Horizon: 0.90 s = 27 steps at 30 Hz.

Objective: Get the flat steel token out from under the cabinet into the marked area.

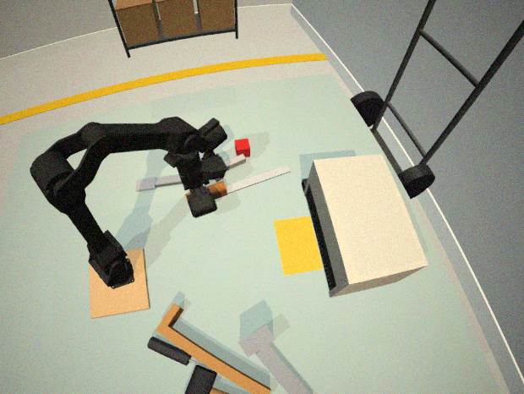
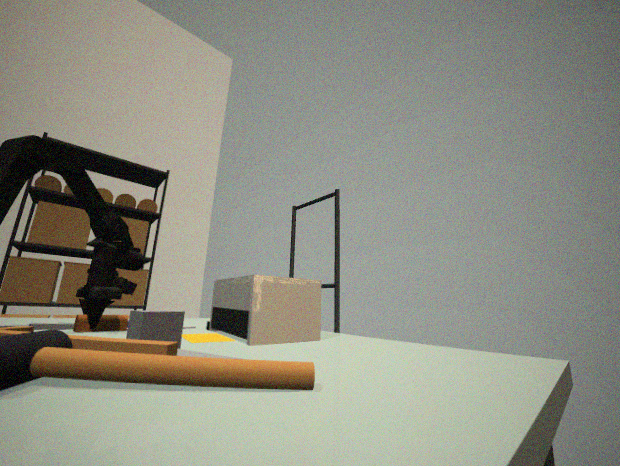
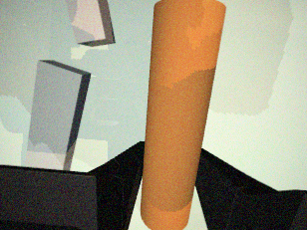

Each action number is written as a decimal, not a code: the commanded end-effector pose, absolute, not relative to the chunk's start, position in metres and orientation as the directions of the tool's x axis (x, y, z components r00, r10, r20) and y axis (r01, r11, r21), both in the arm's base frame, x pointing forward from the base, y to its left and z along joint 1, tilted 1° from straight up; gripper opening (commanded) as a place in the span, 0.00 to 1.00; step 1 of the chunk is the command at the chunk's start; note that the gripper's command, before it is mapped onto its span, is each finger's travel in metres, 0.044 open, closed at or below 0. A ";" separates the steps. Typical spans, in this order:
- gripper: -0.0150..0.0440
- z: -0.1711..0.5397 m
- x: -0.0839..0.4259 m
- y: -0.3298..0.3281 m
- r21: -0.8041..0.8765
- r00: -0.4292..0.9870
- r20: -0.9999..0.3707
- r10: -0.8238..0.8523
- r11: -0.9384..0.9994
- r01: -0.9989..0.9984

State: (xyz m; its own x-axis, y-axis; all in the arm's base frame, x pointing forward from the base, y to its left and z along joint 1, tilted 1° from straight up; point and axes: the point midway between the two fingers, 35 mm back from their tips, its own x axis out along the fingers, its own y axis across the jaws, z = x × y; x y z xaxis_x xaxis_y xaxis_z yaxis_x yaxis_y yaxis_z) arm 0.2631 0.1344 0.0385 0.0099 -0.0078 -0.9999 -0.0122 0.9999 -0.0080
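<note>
- The pincer [image 1: 207, 190] [image 2: 93, 326] [image 3: 167, 149] is closed around a smooth, round orange handle [image 1: 219, 188] [image 2: 117, 322] [image 3: 181, 99], one dark finger on each side.
- From that handle runs a long, thin, flat pale blade [image 1: 258, 179], straight-edged and plain. Seen from above, handle and blade share one slanting axis, the blade's free end pointing towards the cabinet's far front corner, with a gap between them.
- The cabinet [image 1: 373, 220] [image 2: 285, 310] is a boxy, cream-coloured block with a dark band low along its front. I can't make out the steel token from here; it is hidden.
- Against that front lies the marked area [image 1: 296, 245] [image 2: 206, 337], a flat, matt yellow rectangle, its longer sides running roughly along the cabinet's front.
- A small, glossy-looking red cube [image 1: 242, 146] sits beyond the blade, well apart from the cabinet.
- On the pale green table [image 1: 220, 262] [image 2: 400, 400], nearer the arm's square, tan base plate [image 1: 122, 303], there's an angular orange piece [image 1: 211, 355] with a short bent end.
</note>
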 end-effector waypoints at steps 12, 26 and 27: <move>0.25 0.040 0.264 0.135 -0.004 0.014 -1.000 -0.006 0.994 0.113; 0.25 0.040 0.264 0.135 -0.003 0.014 -1.000 -0.006 0.975 0.222; 0.25 0.040 0.264 0.135 -0.002 0.014 -1.000 -0.006 0.973 0.229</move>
